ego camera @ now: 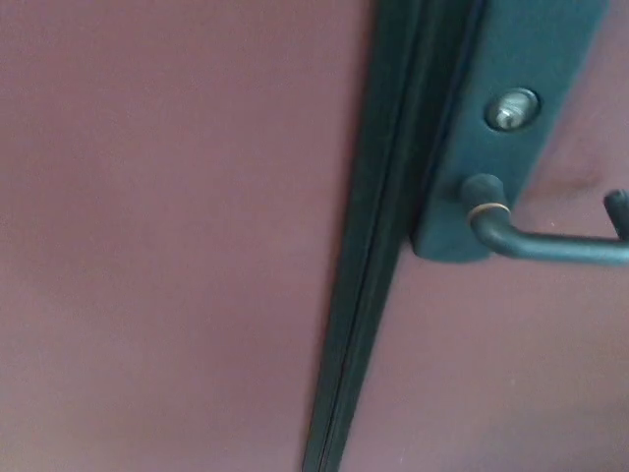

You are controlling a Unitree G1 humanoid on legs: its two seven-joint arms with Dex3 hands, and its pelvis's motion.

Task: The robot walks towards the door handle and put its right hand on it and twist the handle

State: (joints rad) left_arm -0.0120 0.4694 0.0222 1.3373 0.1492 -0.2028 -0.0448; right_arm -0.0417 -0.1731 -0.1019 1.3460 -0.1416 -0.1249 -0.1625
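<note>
I stand close against the maroon door (pixel 177 236); neither robot hand shows, so I cannot tell its state; the door handle (pixel 550 244) sits at the right edge, its lever running out of view from the dark plate (pixel 511 147) below the keyhole (pixel 512 109); open room lies under the lever for my right reach; the frame seam (pixel 364 295) crowds the left
</note>
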